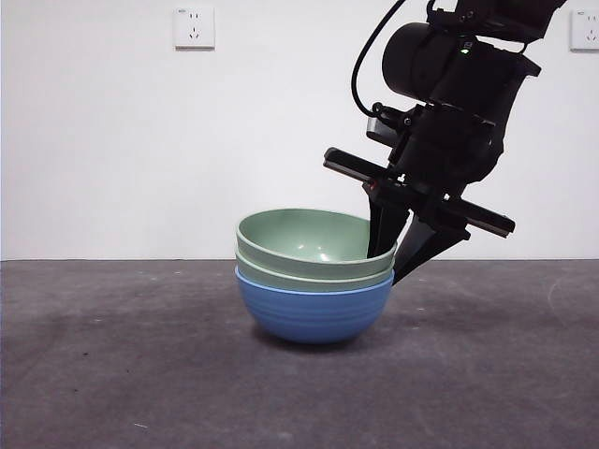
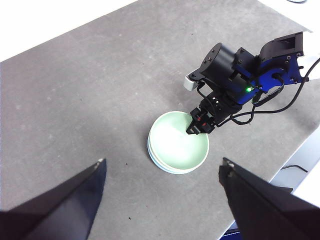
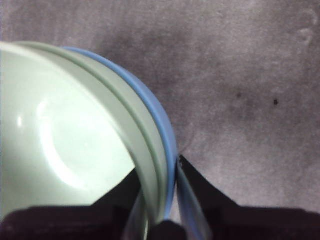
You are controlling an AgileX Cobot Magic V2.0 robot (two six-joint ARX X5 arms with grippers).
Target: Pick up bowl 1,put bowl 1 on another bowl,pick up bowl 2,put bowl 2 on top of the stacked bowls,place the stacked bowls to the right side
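The stacked bowls stand mid-table: the blue ribbed bowl at the bottom, with two pale green bowls nested in it, the top one slightly tilted. My right gripper comes down from the upper right and is shut on the stack's right rim, one jaw inside the green bowls and one outside the blue wall. The right wrist view shows the rims pinched between the jaws of the right gripper. My left gripper hangs open high above the stack, holding nothing.
Grey table surface stretches around the stack on all sides. A white wall with outlets stands behind. In the left wrist view the table's edge runs close beyond the right arm.
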